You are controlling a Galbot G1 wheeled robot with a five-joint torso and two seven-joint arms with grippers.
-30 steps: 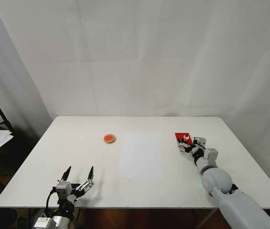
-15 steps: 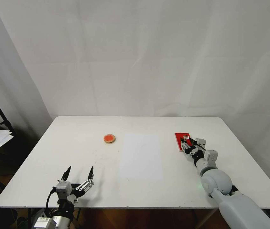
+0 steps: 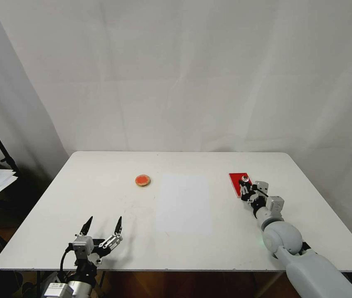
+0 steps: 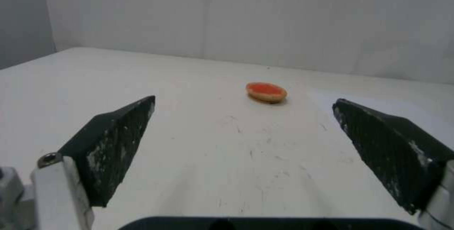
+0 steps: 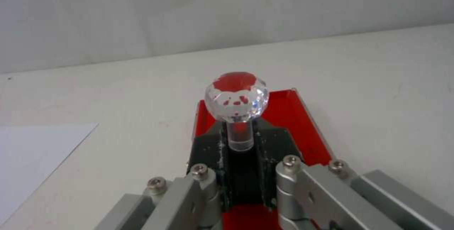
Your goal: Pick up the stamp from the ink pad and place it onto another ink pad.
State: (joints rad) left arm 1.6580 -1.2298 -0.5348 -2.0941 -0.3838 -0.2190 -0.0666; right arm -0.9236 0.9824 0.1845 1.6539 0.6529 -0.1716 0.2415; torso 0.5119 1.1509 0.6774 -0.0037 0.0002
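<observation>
The stamp [image 5: 236,97], a clear faceted ball knob on a short stem, stands upright on the flat red rectangular ink pad [image 5: 289,116] at the table's right. My right gripper [image 5: 241,143] is shut on the stamp's stem, one black finger pressed to each side below the knob. From the head view the stamp [image 3: 245,179] sits on the ink pad [image 3: 236,180] with the right gripper [image 3: 244,189] holding it from the near right. Another ink pad [image 3: 142,180], a small round tan disc with an orange-red centre, lies left of centre [image 4: 266,92]. My left gripper [image 3: 104,222] rests open near the front left edge.
A white sheet of paper [image 3: 184,203] lies flat between the two pads, its corner also in the right wrist view [image 5: 33,152]. The white table [image 3: 101,194] is bare around the round pad. A black stand and papers are off the table's left side.
The right gripper's fingers, spread around the stamp a second ago, have drawn together and shut on its stem. The left arm has not moved.
</observation>
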